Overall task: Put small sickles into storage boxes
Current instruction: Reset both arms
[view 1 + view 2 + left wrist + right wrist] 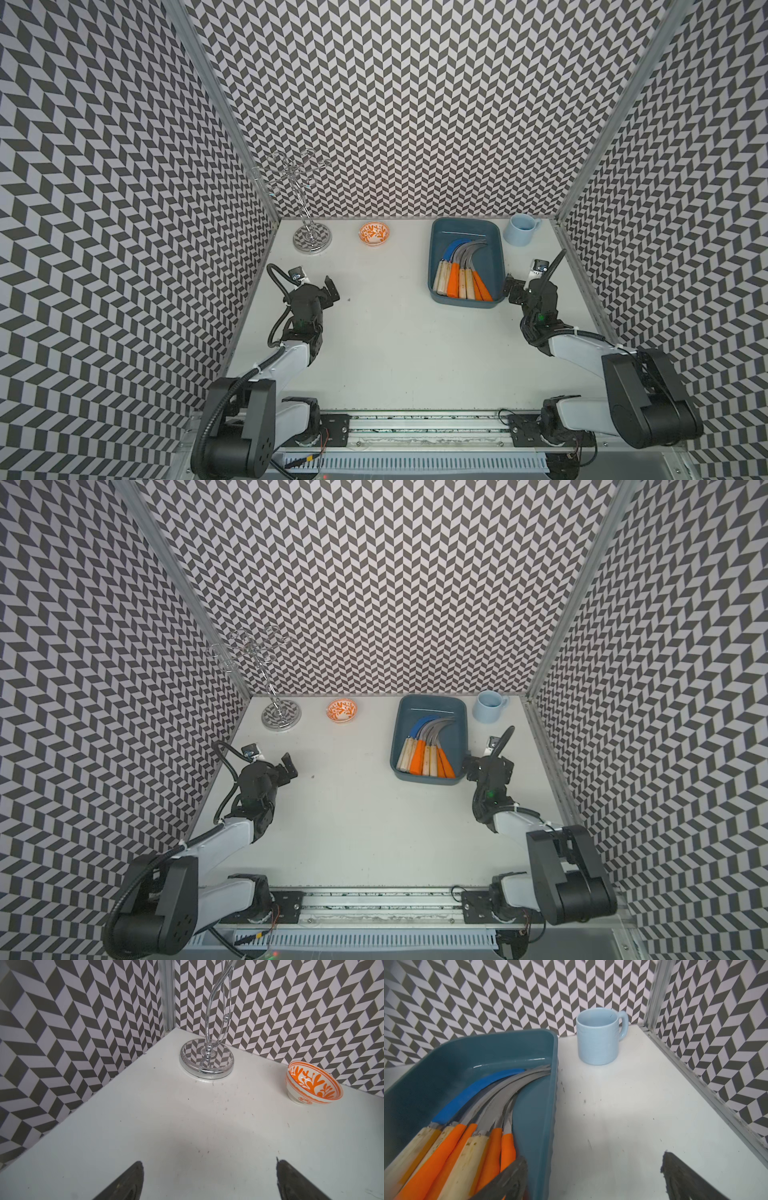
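Fingers (131, 1182) of the left gripper (331, 291) are spread wide and hold nothing, hovering over bare desk (395, 332) at about 9 o'clock, seen from above with the robot's base at 6. A chrome wire stand (311, 241) sits at 11 o'clock, with a small orange-patterned bowl (374, 232) just to its right.

At 1 o'clock lies the dark teal storage box (461, 304). The small sickles (459, 270) rest inside it side by side, orange and pale wood handles toward the robot, and grey blades and one blue blade curving toward the far right corner. No sickle shows on the desk, so the task looks finished or nearly so. A light blue mug (520, 229) stands just right of the box at 2 o'clock.

At 3 o'clock, the right gripper (510, 287) is also open and empty at the box's near right corner. In the right wrist view, one finger appears over the handle ends and the other over the desk outside the wall.

The step in hand is probably clearing that gripper. It should rise straight up before swinging away, so neither finger catches the wall or drags the box.

Overlapping blades and handles make the count uncertain. Whether the finger touches the handles cannot be told. The left wrist view cuts off the stand's top.
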